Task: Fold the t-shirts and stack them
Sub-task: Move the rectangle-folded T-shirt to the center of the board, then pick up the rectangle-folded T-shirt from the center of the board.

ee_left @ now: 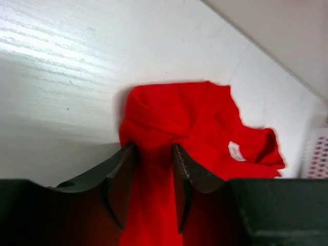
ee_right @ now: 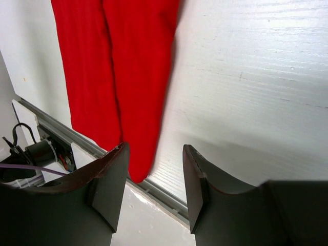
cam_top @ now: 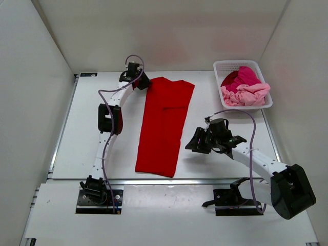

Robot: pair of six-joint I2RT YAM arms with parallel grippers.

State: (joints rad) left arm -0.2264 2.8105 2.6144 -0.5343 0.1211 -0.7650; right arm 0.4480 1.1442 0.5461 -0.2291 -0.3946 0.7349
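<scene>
The red t-shirt [cam_top: 164, 123] lies folded lengthwise into a long strip down the middle of the table. My left gripper [cam_top: 141, 82] is at its far left corner, partly open around the red cloth. In the left wrist view the cloth [ee_left: 189, 113] bunches up between and beyond the jaws [ee_left: 152, 148], and its white neck label [ee_left: 236, 151] shows. My right gripper [cam_top: 193, 145] is open and empty just right of the shirt's near half. In the right wrist view [ee_right: 154, 151] the shirt's near end [ee_right: 123, 66] lies ahead to the left.
A white lattice basket [cam_top: 220, 64] at the far right holds a magenta t-shirt [cam_top: 243, 77] and a pale pink one [cam_top: 246, 95]. Its edge shows in the left wrist view [ee_left: 318, 154]. The table's near rail [ee_right: 164, 197] runs just below the shirt's end.
</scene>
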